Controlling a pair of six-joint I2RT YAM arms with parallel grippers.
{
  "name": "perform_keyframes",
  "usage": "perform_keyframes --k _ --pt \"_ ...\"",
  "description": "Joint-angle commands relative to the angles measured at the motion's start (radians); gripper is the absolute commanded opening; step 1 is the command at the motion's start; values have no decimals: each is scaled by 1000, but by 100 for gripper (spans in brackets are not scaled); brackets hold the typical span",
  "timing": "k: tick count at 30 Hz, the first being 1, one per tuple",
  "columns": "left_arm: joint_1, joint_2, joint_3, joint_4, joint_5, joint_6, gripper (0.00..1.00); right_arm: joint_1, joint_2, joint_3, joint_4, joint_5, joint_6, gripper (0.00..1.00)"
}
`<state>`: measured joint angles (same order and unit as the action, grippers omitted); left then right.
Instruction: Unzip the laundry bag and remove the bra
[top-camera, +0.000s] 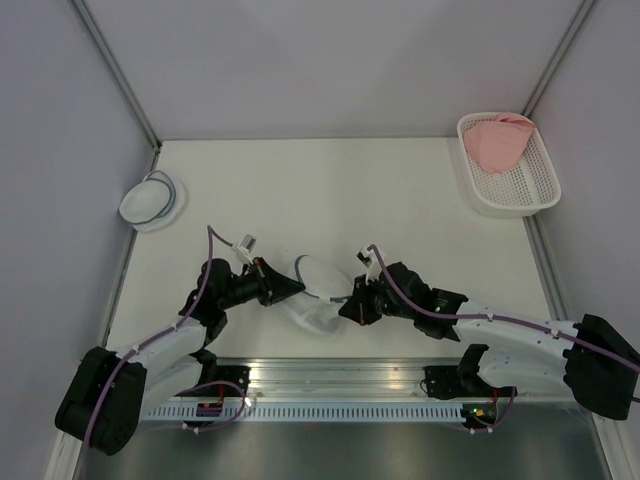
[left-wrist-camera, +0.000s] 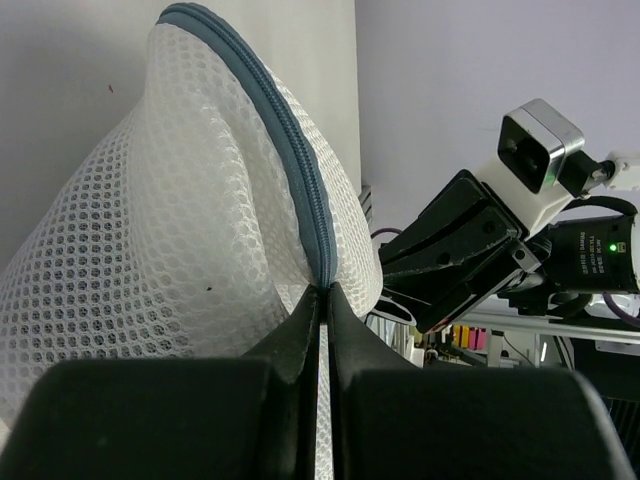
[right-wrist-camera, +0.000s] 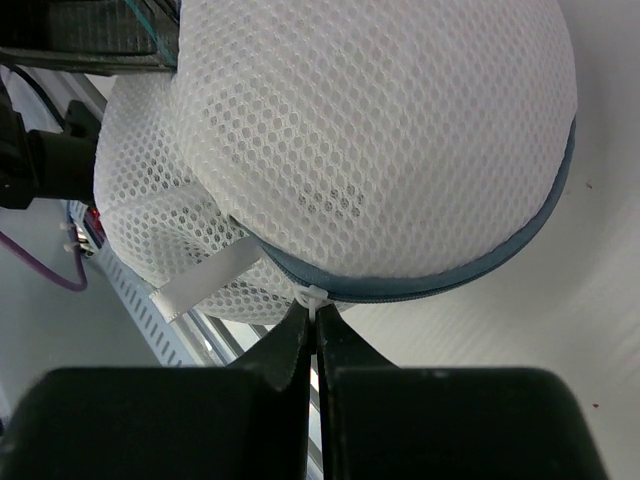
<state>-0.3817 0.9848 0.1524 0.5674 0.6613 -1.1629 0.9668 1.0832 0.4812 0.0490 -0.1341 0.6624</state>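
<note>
Laundry bag (top-camera: 318, 292) is located at the front middle of the tabletop (top-camera: 400, 200), held between the two claws. The shell is made of white honeycomb mesh and is dome-shaped. The rim is edged by a grey-blue zipper (left-wrist-camera: 290, 130) with fine teeth on woven tape. A flat white ribbon tab (right-wrist-camera: 205, 281) is sewn in just beside the zipper, as seen from the right wrist. Darker patches are seen through the mesh there — the contents cannot be identified.

Left claw (left-wrist-camera: 323, 296) is clenched on the bag's zipper rim, its black fingers pressed together with only tape and mesh between them. Right claw (right-wrist-camera: 313, 318) is clenched on the small white zipper pull (right-wrist-camera: 313, 296), pinched right at the zipper line. The zipper is closed along the stretch that can be seen.

A smaller white dome (top-camera: 152, 200) with a pale rim is set at the left edge of the tabletop, well apart from the bag. A white plastic lattice basket (top-camera: 525, 188) is placed at the far right corner, and a pink fabric item (top-camera: 498, 142) is laid in its far end.

Writing: a dark label (left-wrist-camera: 585, 256) with pale print is carried on the right arm's wrist housing — the text is too small to be read. A green LED (left-wrist-camera: 608, 247) is lit beside it. A silver-framed camera block (left-wrist-camera: 540, 150) is mounted above.
</note>
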Motion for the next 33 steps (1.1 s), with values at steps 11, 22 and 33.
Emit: perform_keyframes --k 11,22,33 --pt "9 208 307 70 58 45 2 35 -20 143 -334 273 -80 0" --pt "4 252 382 149 75 -92 72 35 -37 329 -508 764 -6 0" --pt "-218 67 363 -138 -160 -84 85 168 102 306 -308 654 -150 0"
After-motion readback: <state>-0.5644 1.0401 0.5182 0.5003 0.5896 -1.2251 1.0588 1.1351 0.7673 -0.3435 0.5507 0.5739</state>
